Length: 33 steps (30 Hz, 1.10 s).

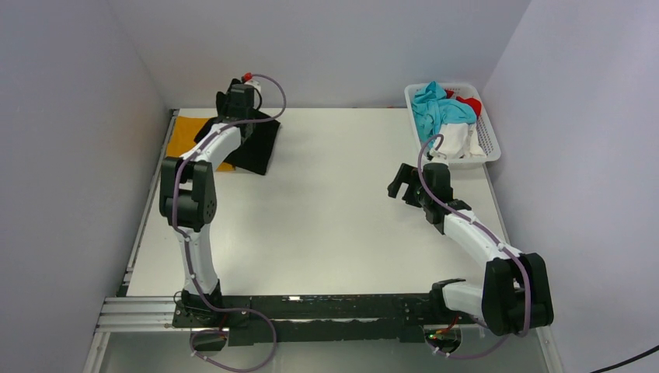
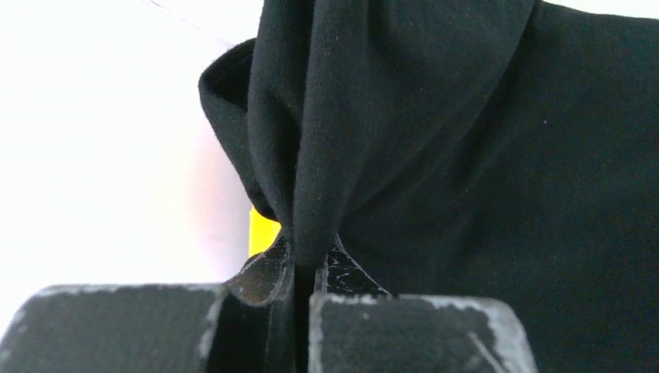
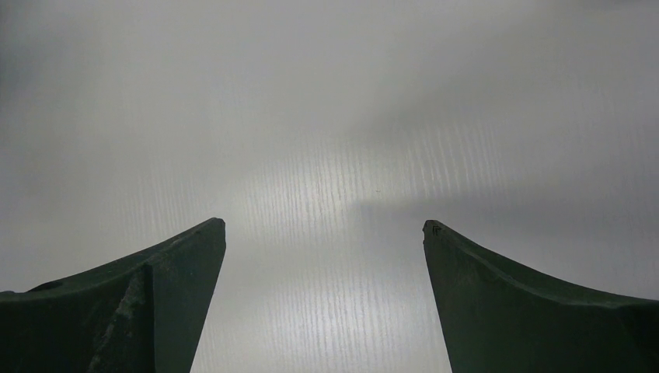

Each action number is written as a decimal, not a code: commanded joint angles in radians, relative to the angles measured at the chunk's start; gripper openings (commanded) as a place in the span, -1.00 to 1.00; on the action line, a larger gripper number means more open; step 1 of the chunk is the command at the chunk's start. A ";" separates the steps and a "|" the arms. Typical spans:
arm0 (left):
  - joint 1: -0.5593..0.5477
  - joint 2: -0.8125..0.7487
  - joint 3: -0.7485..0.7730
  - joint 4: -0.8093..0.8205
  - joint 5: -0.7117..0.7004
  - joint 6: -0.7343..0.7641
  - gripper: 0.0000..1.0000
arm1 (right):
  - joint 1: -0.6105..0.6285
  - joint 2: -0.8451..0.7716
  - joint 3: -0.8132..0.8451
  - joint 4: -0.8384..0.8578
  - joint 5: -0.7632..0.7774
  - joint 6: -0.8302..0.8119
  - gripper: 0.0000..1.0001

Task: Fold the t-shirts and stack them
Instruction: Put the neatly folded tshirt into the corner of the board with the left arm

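A black t-shirt (image 1: 260, 144) is held up by my left gripper at the far left of the table, partly over an orange-yellow t-shirt (image 1: 185, 136). My left gripper (image 1: 237, 109) hangs over them. In the left wrist view, the left gripper (image 2: 311, 252) is shut on a gathered fold of the black t-shirt (image 2: 505, 155), which rises from the jaws. A sliver of the orange-yellow t-shirt (image 2: 261, 229) shows behind it. My right gripper (image 1: 400, 180) hovers right of the table's centre. In its own view the right gripper (image 3: 322, 229) is open over bare tabletop, with nothing between its fingers.
A white lattice basket (image 1: 489, 144) stands at the far right corner, holding teal, red and white clothes. Grey walls close in the table at the left, back and right. The arm bases sit on a black rail (image 1: 326, 311) at the near edge.
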<state>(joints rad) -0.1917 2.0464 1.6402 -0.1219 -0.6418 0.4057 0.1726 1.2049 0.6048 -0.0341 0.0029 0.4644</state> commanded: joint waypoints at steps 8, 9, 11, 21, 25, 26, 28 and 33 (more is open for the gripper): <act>0.029 -0.163 0.104 -0.103 0.094 0.045 -1.00 | -0.007 0.016 0.014 0.038 0.034 -0.012 1.00; 0.030 -0.178 0.104 -0.107 0.092 0.044 -1.00 | -0.007 0.017 0.014 0.037 0.033 -0.012 1.00; 0.035 -0.194 0.112 -0.115 0.083 0.039 -1.00 | -0.008 0.018 0.015 0.037 0.032 -0.010 1.00; 0.056 -0.220 0.220 -0.259 0.140 -0.027 -1.00 | -0.010 0.017 0.014 0.037 0.029 -0.009 1.00; 0.096 -0.214 0.225 -0.280 0.200 -0.066 -1.00 | -0.011 0.017 0.014 0.037 0.028 -0.009 1.00; 0.108 -0.213 0.216 -0.278 0.221 -0.076 -1.00 | -0.010 0.018 0.014 0.037 0.027 -0.010 1.00; 0.135 -0.202 0.197 -0.271 0.276 -0.100 -1.00 | -0.011 0.020 0.016 0.037 0.030 -0.010 1.00; 0.211 -0.117 0.194 -0.266 0.323 -0.151 -1.00 | -0.012 0.031 0.021 0.025 0.034 -0.010 1.00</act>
<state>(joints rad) -0.0410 1.8923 1.8191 -0.4324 -0.3790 0.3138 0.1665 1.2240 0.6048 -0.0334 0.0189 0.4633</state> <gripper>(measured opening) 0.063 0.997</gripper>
